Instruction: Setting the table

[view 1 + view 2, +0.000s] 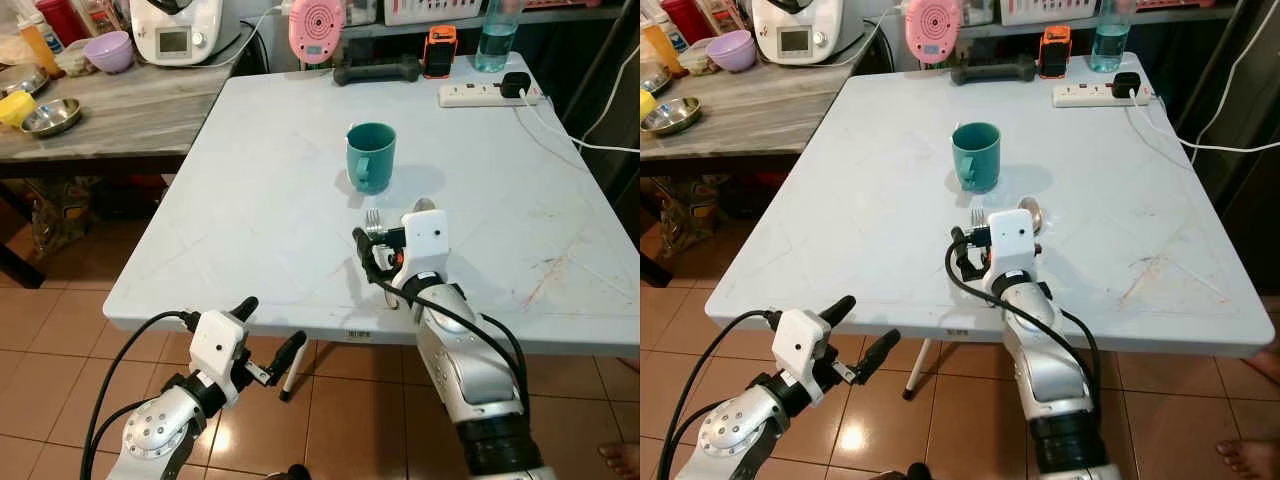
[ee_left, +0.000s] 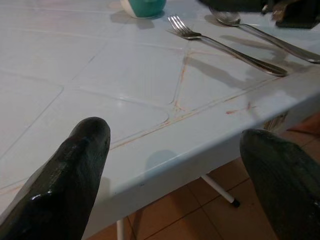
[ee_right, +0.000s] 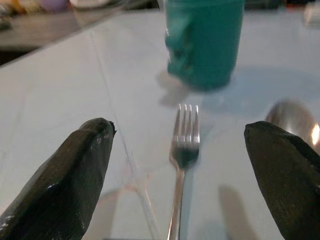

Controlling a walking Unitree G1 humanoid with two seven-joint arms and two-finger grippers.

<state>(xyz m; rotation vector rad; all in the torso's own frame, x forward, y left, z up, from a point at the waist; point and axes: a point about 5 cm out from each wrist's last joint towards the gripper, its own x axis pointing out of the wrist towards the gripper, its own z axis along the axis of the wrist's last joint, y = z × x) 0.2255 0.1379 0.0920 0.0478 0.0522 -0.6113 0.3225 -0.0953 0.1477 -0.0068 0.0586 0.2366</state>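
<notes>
Partly set, by the look of it: teal mug (image 1: pixel 371 155) upright near the middle of the white table (image 1: pixel 250 210), fork (image 3: pixel 183 150) and spoon (image 3: pixel 295 120) lying side by side just at six o'clock of the mug, tines and bowl pointing toward it, spoon at three o'clock of the fork. Right gripper (image 3: pixel 182 170) low over the fork handle, fingers spread wide apart, one on each side of the fork, holding nothing. Left gripper (image 1: pixel 268 335) off the near table edge at about seven o'clock of the mug, fingers likewise apart and empty, aimed at the table rim. No plate laid yet. Probably cutlery just placed or about to be adjusted; plate and final arrangement apparently left to do. Dumbbell at the far edge, around twelve o'clock of the mug, power strip at about two o'clock
</notes>
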